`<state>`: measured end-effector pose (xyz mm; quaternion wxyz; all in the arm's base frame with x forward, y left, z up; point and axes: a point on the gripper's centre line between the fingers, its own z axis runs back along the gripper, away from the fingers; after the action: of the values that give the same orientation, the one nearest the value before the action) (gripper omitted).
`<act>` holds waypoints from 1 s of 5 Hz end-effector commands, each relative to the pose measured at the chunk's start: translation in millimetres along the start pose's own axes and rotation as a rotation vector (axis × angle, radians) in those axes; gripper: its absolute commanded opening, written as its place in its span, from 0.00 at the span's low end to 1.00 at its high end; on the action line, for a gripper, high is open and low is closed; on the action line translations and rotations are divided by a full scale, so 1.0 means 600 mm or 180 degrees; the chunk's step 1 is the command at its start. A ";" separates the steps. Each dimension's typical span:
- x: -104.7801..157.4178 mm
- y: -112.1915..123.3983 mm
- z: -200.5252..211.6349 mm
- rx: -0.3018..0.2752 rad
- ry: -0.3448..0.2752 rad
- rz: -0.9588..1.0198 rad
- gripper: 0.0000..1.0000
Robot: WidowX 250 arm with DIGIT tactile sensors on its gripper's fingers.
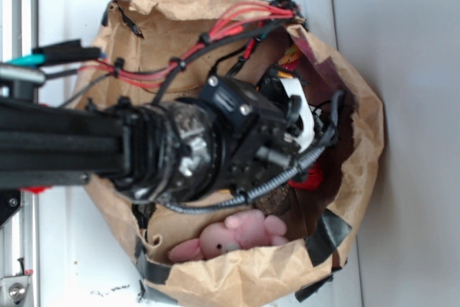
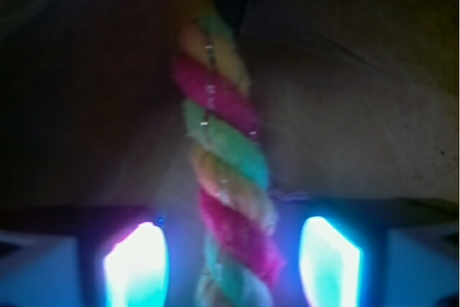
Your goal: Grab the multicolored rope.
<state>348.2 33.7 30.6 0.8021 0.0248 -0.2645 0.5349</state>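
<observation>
- The gripper (image 2: pixel 231 260) was open, with a glowing finger (image 2: pixel 136 264) on each side of the rope (image 2: pixel 224 177), not touching it.
- The rope ran from 12 to 6 o'clock in the wrist view.
- The arm reached into a paper bag (image 1: pixel 359 141); a pink plush (image 1: pixel 237 235) lay at 6 o'clock.

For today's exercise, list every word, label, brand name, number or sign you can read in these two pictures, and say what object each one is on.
None can be read in either view.
The paper bag, the pink plush, the multicolored rope and the white surface under the bag show no readable print.
The arm's dark housing and the gripper show no legible marking; the wrist view is dim and blurred.
</observation>
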 end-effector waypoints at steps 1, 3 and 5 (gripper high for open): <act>0.012 -0.011 0.009 -0.0163 -0.0073 0.0031 0.00; 0.062 -0.015 0.042 -0.0235 0.0093 -0.0022 0.00; 0.107 0.010 0.132 -0.0271 0.0474 -0.0713 0.00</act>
<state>323.5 52.8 99.4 0.8861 -0.0069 -0.1819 0.4262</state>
